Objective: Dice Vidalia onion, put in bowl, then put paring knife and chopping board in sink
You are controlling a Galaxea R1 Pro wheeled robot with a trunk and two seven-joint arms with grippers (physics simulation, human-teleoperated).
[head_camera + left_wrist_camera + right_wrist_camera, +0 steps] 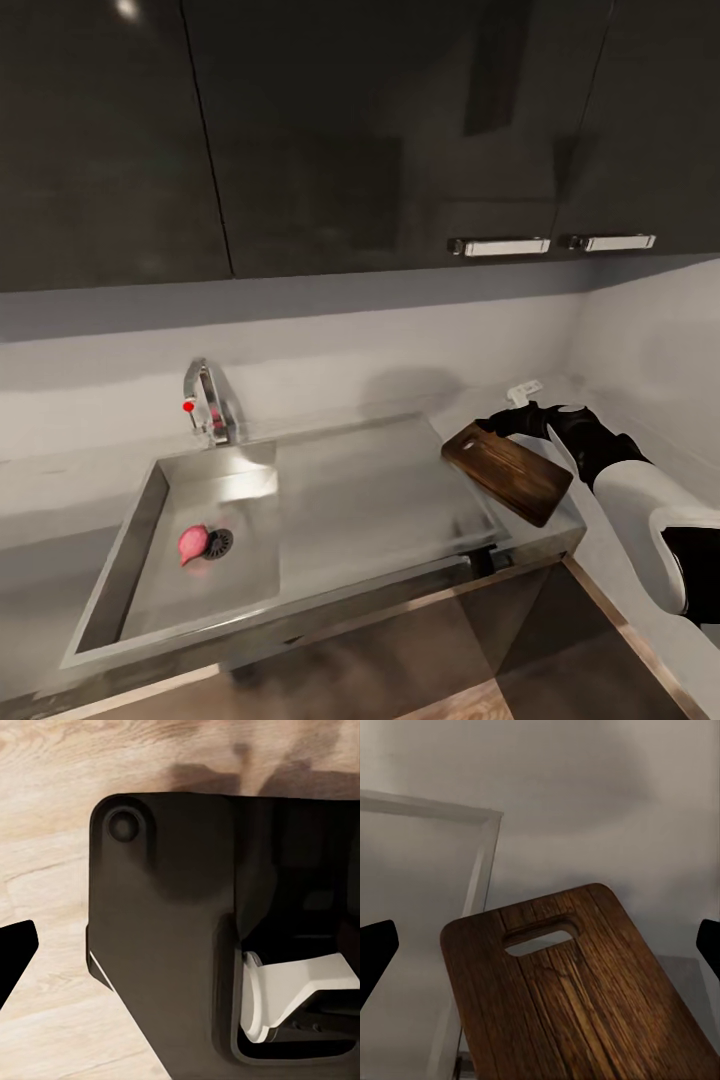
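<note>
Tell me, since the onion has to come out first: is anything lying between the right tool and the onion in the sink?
Only the chopping board, which lies right under the right tool at the drainboard's far corner. Beyond it the bare drainboard runs to the basin, where the Vidalia onion sits uncovered beside the drain.

Soft, dim, even light; glossy upper cabinets [400, 130] carry faint reflections and one glare spot. My right arm [640, 490] shadows the wall. Renders slightly blurred; head view bends at edges.

White-sleeved right arm [640, 500] reaches forward; its black claw [520, 420] sits wide-spread, dark fingertips [376, 949] apart.
</note>
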